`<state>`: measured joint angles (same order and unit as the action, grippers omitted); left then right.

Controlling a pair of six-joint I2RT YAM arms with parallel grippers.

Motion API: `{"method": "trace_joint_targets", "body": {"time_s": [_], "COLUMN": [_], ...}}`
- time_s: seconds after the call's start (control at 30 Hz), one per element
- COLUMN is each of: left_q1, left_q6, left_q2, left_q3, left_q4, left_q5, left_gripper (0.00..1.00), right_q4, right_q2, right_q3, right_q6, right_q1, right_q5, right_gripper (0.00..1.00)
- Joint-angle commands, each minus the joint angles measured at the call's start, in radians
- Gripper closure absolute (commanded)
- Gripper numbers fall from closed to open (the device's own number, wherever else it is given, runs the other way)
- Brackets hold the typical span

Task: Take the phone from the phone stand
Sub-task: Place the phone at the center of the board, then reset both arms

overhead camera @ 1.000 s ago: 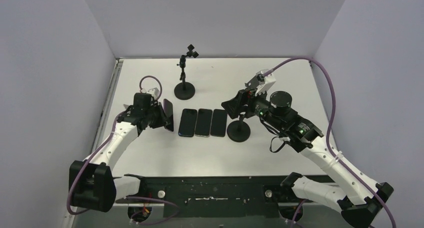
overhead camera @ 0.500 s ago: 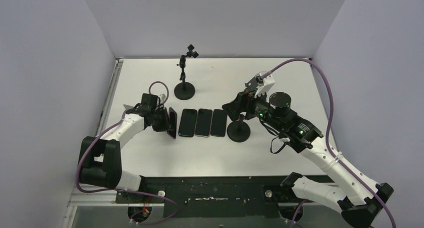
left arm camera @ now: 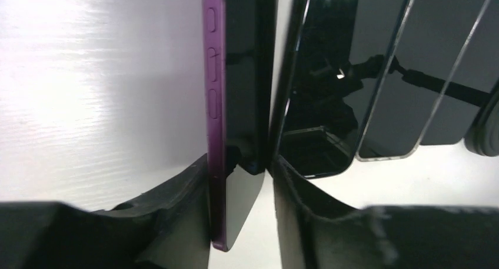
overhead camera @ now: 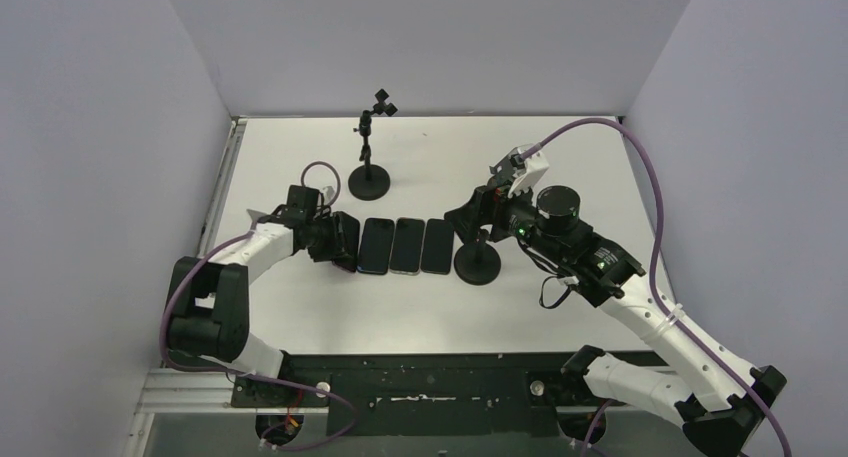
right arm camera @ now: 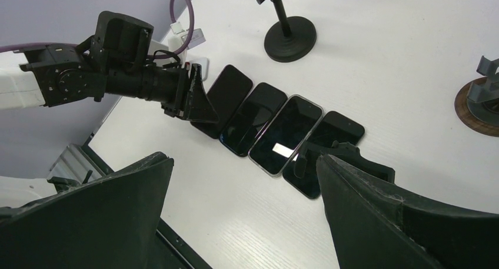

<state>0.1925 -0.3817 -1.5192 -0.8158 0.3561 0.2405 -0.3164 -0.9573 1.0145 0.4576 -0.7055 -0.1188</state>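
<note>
The purple-edged phone (left arm camera: 215, 104) is down at the left end of a row of phones, tilted on its long edge against the neighbouring one (left arm camera: 320, 92). My left gripper (left arm camera: 240, 163) straddles its lower end. The left finger touches it and a thin gap shows at the right finger, so the jaws are slightly open. From above, the phone (overhead camera: 347, 242) and left gripper (overhead camera: 338, 239) sit left of the row. The phone stand (overhead camera: 478, 264) holds nothing. My right gripper (overhead camera: 468, 217) hovers over it, wide open, its cradle (right arm camera: 347, 154) by the right finger.
Three dark phones (overhead camera: 407, 245) lie flat side by side between the left gripper and the stand. A second stand (overhead camera: 370, 182) rises at the back centre. A round brown base with a grey holder (right arm camera: 479, 104) shows at the right edge of the right wrist view.
The left arm lowered the phone at the row's left end, and its jaws loosened from a shut grip. The right arm barely moved.
</note>
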Motion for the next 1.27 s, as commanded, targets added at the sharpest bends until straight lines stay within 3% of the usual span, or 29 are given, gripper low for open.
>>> {"method": "trace_joint_targets", "body": {"time_s": [0.0, 0.2, 0.5, 0.53, 0.57, 0.83, 1.03, 1.23], "left_q1": [-0.005, -0.005, -0.005, -0.005, -0.005, 0.039, 0.144, 0.184], "left_q6": [0.007, -0.013, -0.037, -0.041, -0.046, -0.136, -0.164, -0.18], "left_q2": [0.014, 0.047, 0.11, 0.117, 0.124, 0.229, 0.279, 0.314], "left_q3": [-0.014, -0.01, -0.001, -0.001, -0.002, -0.016, -0.067, -0.084], "left_q4": [-0.006, -0.003, -0.016, -0.02, -0.023, -0.034, -0.019, -0.019], "left_q5": [-0.072, -0.155, -0.211, -0.211, -0.213, -0.233, -0.355, -0.426], "left_gripper": [0.59, 0.47, 0.39, 0.13, 0.04, 0.03, 0.03, 0.03], "right_q4": [0.014, 0.002, -0.015, -0.017, -0.017, -0.03, -0.055, -0.059], "right_q2": [0.018, 0.015, 0.011, 0.011, 0.009, 0.017, 0.027, 0.039], "right_q3": [-0.009, -0.008, -0.008, -0.007, -0.009, 0.01, 0.033, 0.029], "right_q6": [0.007, 0.01, 0.01, 0.011, 0.011, 0.004, 0.01, 0.014], "right_q1": [0.008, 0.008, 0.008, 0.008, 0.008, 0.007, 0.007, 0.008], "right_q5": [0.018, 0.029, 0.048, 0.05, 0.052, 0.099, 0.233, 0.268], "right_gripper": [0.0, 0.0, 0.0, 0.0, 0.0, 0.0, 0.0, 0.0]}}
